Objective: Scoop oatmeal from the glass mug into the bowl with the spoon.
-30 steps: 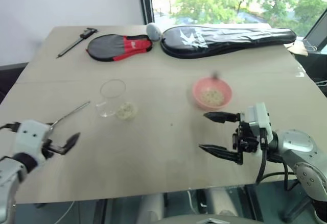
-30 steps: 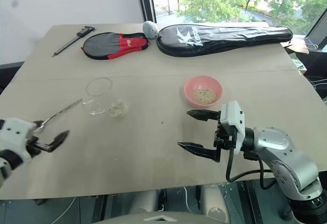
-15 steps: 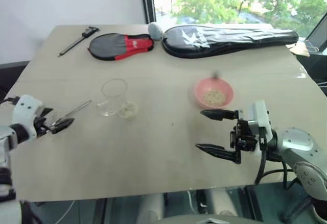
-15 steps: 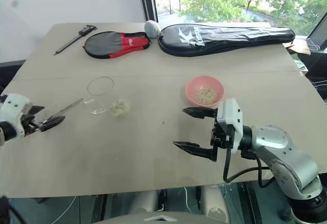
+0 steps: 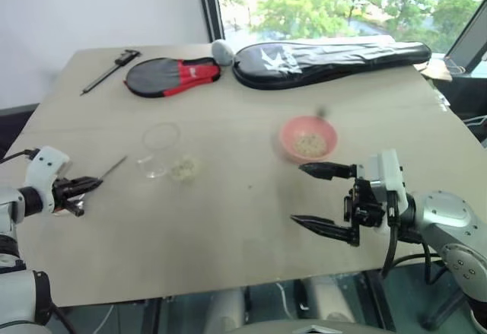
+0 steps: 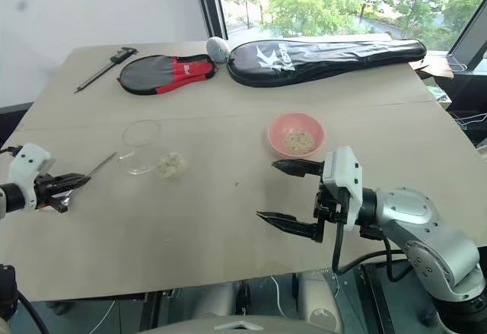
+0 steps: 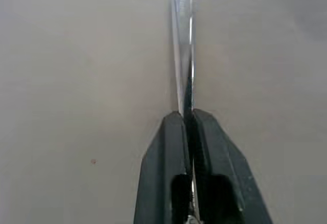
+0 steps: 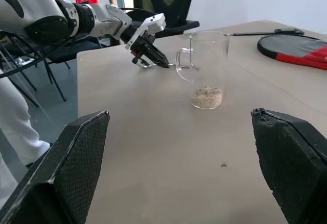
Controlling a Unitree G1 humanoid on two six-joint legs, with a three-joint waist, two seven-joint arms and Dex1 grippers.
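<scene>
On the left side of the table (image 6: 228,235), the left gripper (image 6: 70,180) has its jaws pressed tight together on the handle of the spoon (image 7: 182,50), which extends from the fingertips toward the glass mug (image 6: 141,145). Its far end lies just beside the mug. The mug stands upright near the table's middle left, with a small heap of oatmeal (image 6: 170,164) at its base on the side nearer the robot; the flakes lie inside the glass, on its bottom. To the right, well apart from the mug, the pink bowl (image 6: 296,135) holds some oatmeal. Near the front edge, the right gripper (image 6: 289,192) hovers with jaws spread wide, empty, close to the bowl.
</scene>
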